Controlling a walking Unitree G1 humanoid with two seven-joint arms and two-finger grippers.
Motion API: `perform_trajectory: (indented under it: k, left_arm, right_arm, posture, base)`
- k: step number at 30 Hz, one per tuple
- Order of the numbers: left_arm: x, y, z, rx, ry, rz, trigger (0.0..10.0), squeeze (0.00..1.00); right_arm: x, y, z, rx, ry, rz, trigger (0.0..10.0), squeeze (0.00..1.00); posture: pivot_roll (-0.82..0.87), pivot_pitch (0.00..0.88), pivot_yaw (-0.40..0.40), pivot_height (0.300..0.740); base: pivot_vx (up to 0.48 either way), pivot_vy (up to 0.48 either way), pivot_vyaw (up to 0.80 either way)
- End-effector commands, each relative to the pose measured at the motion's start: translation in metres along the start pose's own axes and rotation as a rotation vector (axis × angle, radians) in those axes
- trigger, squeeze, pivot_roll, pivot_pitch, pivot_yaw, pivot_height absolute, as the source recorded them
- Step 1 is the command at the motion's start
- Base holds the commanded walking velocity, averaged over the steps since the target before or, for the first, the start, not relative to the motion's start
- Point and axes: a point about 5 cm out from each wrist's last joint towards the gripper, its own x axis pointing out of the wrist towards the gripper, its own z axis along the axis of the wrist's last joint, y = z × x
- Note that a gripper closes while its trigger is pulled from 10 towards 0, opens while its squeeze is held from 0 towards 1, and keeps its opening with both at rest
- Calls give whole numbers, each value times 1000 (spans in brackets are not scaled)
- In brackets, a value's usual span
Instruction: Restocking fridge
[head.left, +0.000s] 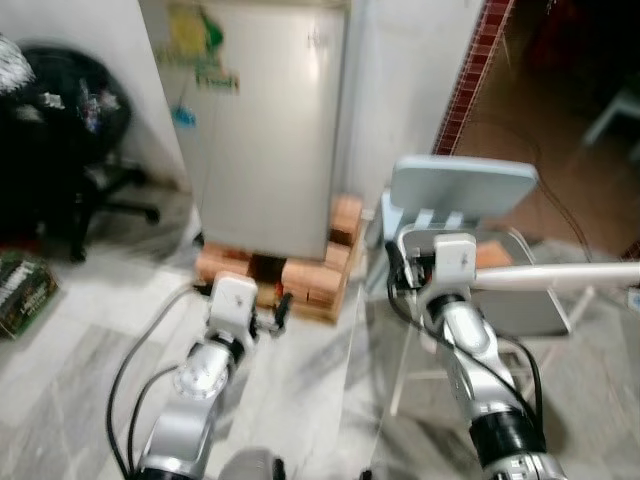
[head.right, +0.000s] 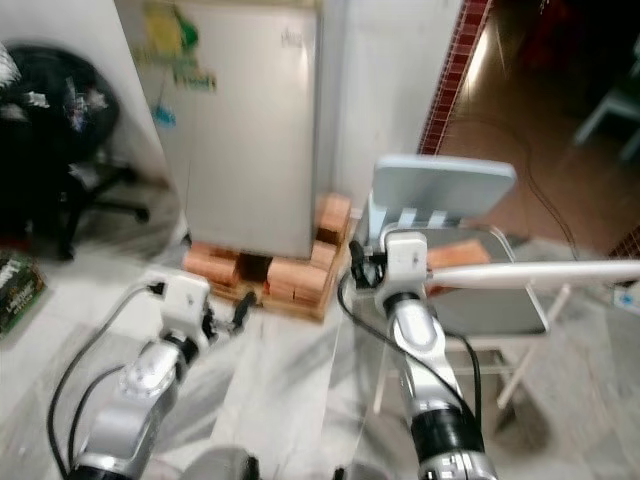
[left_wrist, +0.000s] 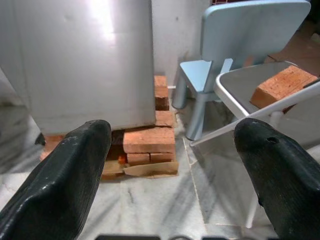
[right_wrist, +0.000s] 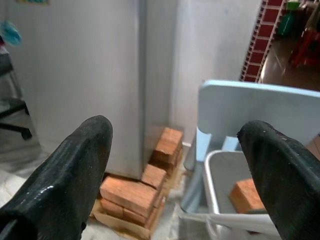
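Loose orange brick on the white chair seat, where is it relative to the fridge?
The loose orange brick lies on the white folding chair to the robot's right of the silver fridge, just in front of the pale blue plastic chair.

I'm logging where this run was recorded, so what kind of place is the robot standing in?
Probably a lived-in home, perhaps a utility corner. A small silver fridge stands closed on stacked bricks over a marble-look tile floor, with a pale blue plastic chair beside it and a black office chair nearby.
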Motion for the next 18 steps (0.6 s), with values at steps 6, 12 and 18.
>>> perform_trajectory:
  k: [6,12,18]
  left_arm:
    - [-2,7,3,-8,-20,11,10000,0]
    - [-2,9,5,-36,-32,12,10000,0]
    - [-1,20,12,-7,-107,110,10000,0]
  right_arm:
    - [5,9,6,24,-22,31,10000,0]
    - [5,8,6,20,-24,35,10000,0]
    - [5,12,4,54,-18,63,10000,0]
  posture:
    - [104,0,-17,740]
    - [102,1,-19,740]
    - [103,3,-23,740]
  base:
    - [0,480,-733]
    - [0,480,-800]
    - [0,480,0]
